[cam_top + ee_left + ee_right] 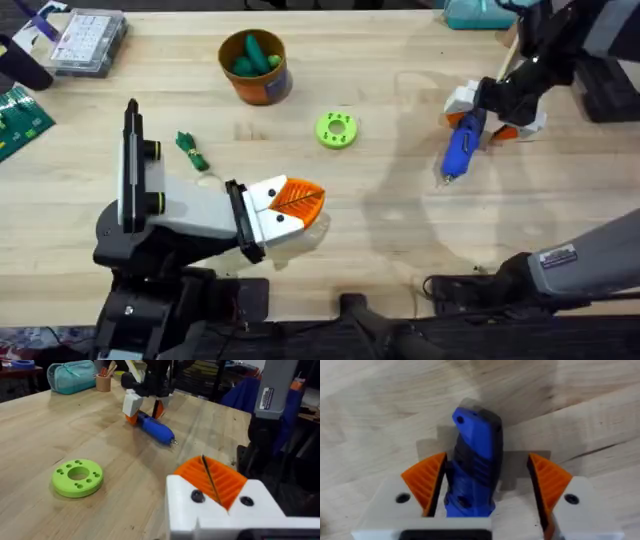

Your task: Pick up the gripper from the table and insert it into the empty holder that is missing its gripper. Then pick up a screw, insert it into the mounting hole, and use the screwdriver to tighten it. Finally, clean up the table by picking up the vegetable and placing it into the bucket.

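While the right pincer (480,490) straddles the thick blue cylindrical screwdriver (475,465) unclenched, one-sided pad contact risks rolling it.

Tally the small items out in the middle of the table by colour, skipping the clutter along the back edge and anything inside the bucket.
Green: 2, the lime disc and the leafy vegetable
Orange: 1, the bucket
Blue: 1, the screwdriver
Total: 4

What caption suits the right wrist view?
Right gripper open around the blue screwdriver lying on the wooden table.
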